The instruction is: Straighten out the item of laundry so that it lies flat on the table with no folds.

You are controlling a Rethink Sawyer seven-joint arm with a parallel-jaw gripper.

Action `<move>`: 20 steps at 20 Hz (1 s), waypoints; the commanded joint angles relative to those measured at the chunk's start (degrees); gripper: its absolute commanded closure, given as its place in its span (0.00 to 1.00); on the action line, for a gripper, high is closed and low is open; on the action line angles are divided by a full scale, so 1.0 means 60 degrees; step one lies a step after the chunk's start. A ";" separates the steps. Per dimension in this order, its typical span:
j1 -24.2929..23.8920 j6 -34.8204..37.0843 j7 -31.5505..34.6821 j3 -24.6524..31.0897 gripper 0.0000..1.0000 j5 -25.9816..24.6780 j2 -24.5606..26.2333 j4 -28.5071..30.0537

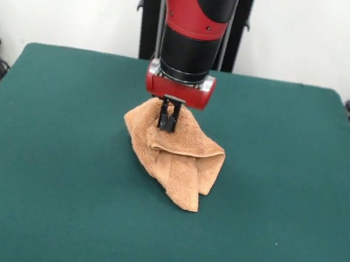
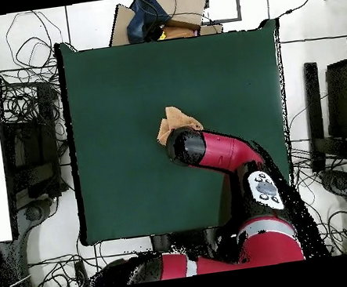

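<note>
Towel (image 1: pixel 175 154) is bunched and folded over near the middle of the table (image 1: pixel 41 151), its long axis running in the front view from the upper left, under the arm, down to a lower-right tip. Gripper (image 1: pixel 166 122) hovers above the towel's upper part, jaws narrow and apparently holding nothing. Most of the loose cloth is judged to trail toward the lower right. In the overhead view the arm (image 2: pixel 217 150) hides much of the towel.

Front camera looks across the table (image 1: pixel 34 202) toward twelve o'clock (fairly close); overhead camera looks straight down from higher; both share the tabletop.
</note>
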 commanded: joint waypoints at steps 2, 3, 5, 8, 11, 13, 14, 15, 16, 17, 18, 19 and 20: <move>0.0255 -0.0362 0.1751 0.0528 1.00 0.0179 -0.0129 -0.0014; 0.0280 -0.0296 0.1777 0.0515 1.00 0.0208 -0.0170 0.0002; 0.0342 -0.0249 0.1809 0.0478 1.00 0.0233 -0.0205 -0.0023; 0.0359 -0.0275 0.1818 0.0470 1.00 0.0241 -0.0239 -0.0023; 0.0424 -0.0257 0.1850 0.0399 1.00 0.0248 -0.0274 -0.0032; 0.0457 -0.0324 0.1922 0.0376 1.00 0.0260 -0.0339 0.0107; 0.0438 -0.0335 0.1956 0.0410 1.00 0.0293 -0.0379 0.0188; 0.0454 -0.0240 0.1989 0.0412 1.00 0.0343 -0.0400 0.0206; 0.0436 -0.0302 0.1988 0.0441 1.00 0.0347 -0.0372 0.0185; 0.0372 -0.0506 0.2004 0.0511 1.00 0.0342 -0.0330 0.0210; 0.0348 -0.0569 0.2043 0.0530 1.00 0.0366 -0.0303 0.0228; 0.0312 -0.0643 0.2080 0.0540 1.00 0.0386 -0.0228 0.0228; 0.0300 -0.0654 0.2072 0.0508 1.00 0.0362 -0.0203 0.0246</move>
